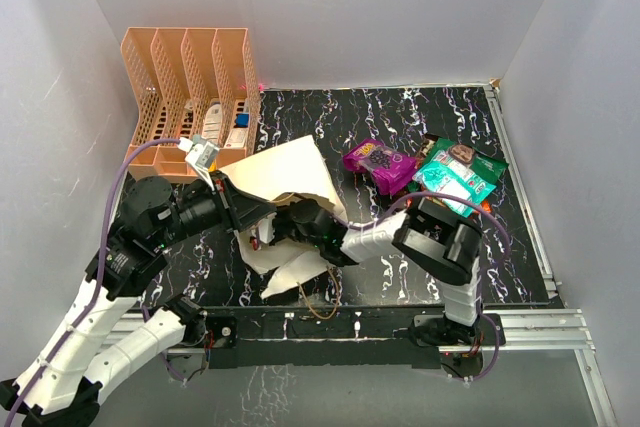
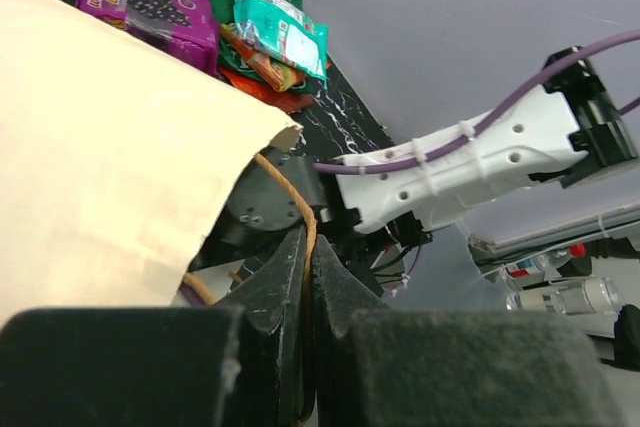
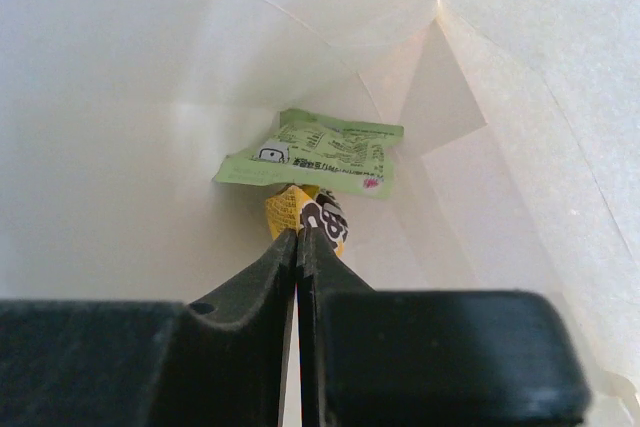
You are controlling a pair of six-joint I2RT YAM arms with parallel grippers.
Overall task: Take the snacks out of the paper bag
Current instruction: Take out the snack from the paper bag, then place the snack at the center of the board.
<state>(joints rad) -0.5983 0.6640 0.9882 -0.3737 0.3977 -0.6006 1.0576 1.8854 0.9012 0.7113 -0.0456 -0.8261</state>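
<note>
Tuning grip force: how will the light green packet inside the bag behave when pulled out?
Probably light and floppy: the light green packet looks thin and creased. It may slip, since the right pincer seems to pinch just the yellow packet beneath it.

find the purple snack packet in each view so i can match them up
top external: purple packet right of centre, beside the paper bag
left wrist: top left, beyond the bag's edge
right wrist: not in view
shared landmark: the paper bag, here its inside

nothing is reading legibly: blurred yellow letters are showing on the purple packet [image 2: 150, 12] at upper left, fine print on the light green packet [image 3: 315, 155] at centre, bold cut-off letters on the yellow packet [image 3: 300, 212] beneath.
</note>
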